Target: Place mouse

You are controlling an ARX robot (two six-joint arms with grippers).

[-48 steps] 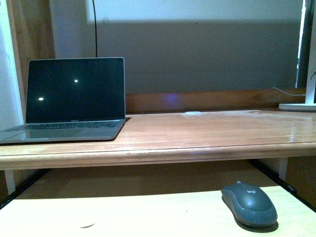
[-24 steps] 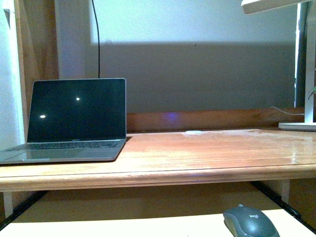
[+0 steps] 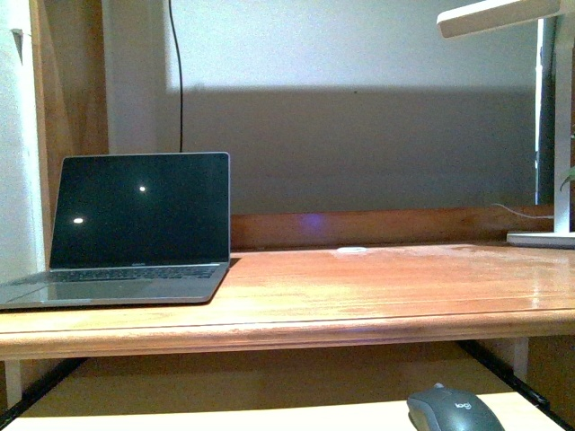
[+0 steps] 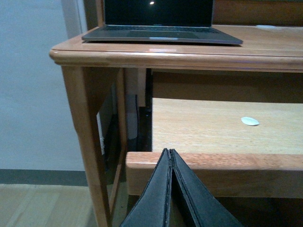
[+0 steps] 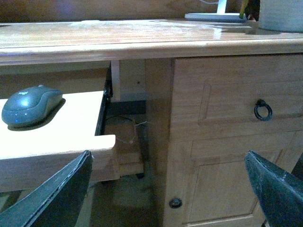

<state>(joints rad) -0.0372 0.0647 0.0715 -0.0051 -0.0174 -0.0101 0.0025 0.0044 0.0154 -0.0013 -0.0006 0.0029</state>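
Resting on the pull-out shelf (image 5: 57, 137) beneath the desk (image 3: 359, 287), the mouse (image 3: 454, 411) lies toward the desk's right side, with its pale logo facing up. In the front view only its upper part shows, at the bottom edge. Neither claw touches it.

The left claw (image 4: 169, 189) has its two fingers pressed flat together with nothing between them. It sits low in front of the shelf's front edge, near the desk's left leg. The right claw (image 5: 167, 156) is spread wide and empty, low in front of the desk's right-hand cupboard and its drawer (image 5: 262, 109). The mouse is well apart from it.

On the desk's left end stands an open laptop (image 3: 135, 229) with a dark screen. A lamp (image 3: 503, 13) rises from the desk's right end. A small white disc (image 4: 249, 121) lies on the shelf under the desk.
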